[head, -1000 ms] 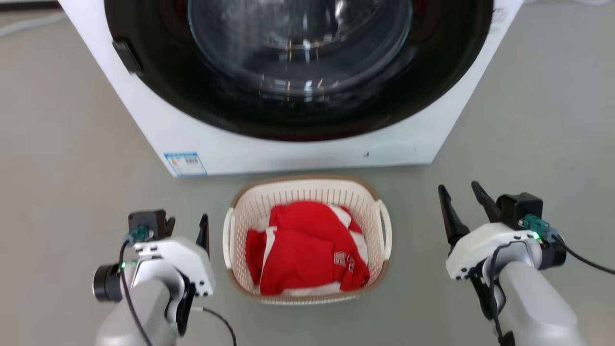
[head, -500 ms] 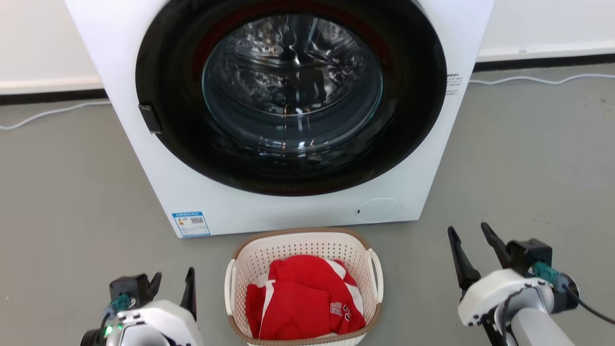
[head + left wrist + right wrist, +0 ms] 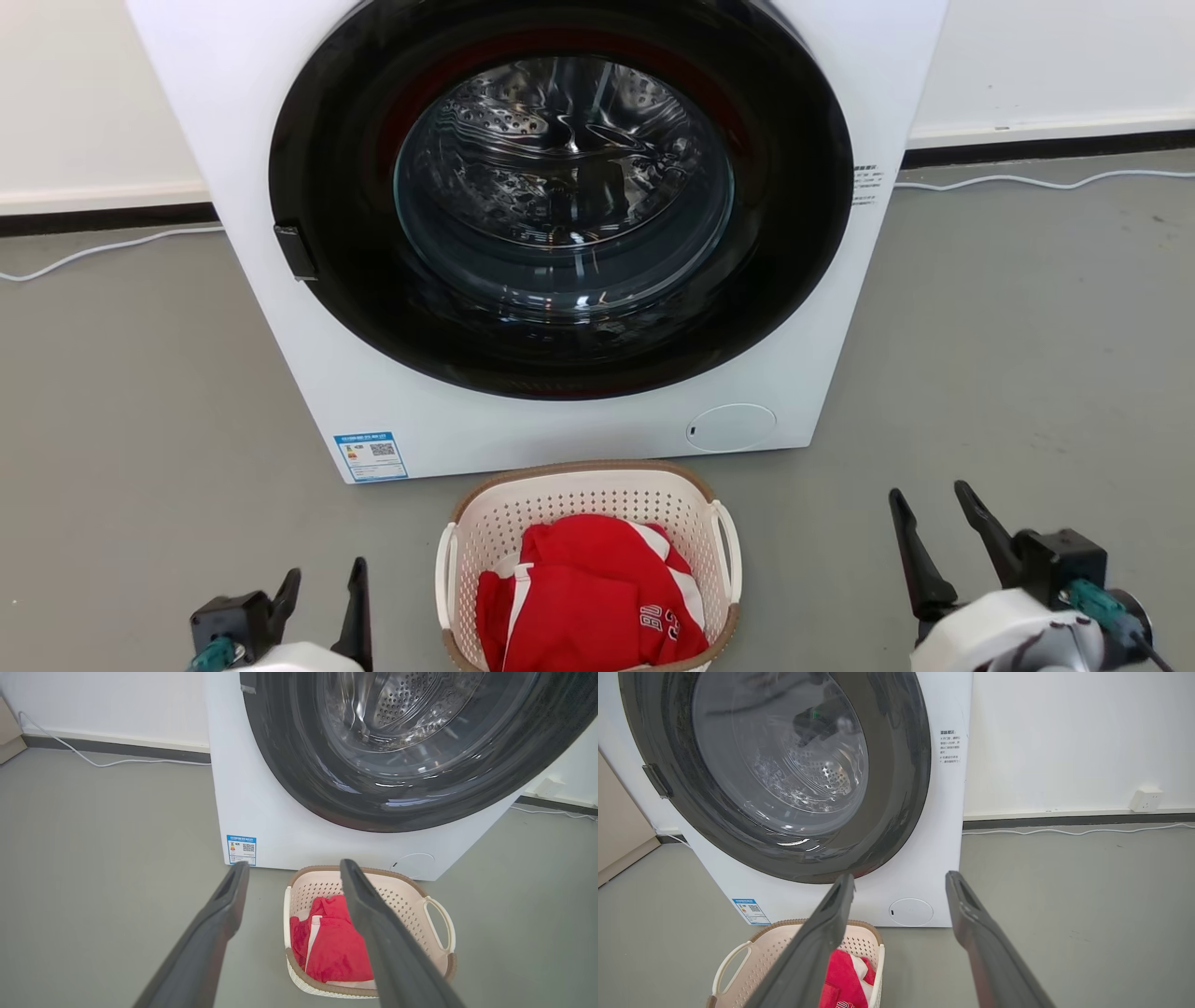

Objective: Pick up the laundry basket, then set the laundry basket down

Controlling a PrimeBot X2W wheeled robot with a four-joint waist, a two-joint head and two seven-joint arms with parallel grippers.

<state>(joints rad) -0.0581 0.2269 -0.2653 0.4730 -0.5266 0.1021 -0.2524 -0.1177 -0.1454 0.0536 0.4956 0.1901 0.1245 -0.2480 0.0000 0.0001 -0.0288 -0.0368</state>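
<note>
The laundry basket (image 3: 588, 493) sits on the grey floor (image 3: 1027, 373) at the bottom centre of the head view, just in front of the white washing machine (image 3: 840, 308), with a red garment (image 3: 579, 607) heaped inside it. The left gripper (image 3: 324, 583) is at the lower left of that view, beside the basket but not touching it, jaws spread and empty. The right gripper (image 3: 929, 499) is at the lower right, well apart from the basket, jaws likewise spread with nothing between them. In the left wrist view the basket lies lower centre, and in the right wrist view it lies in the lower left corner
</note>
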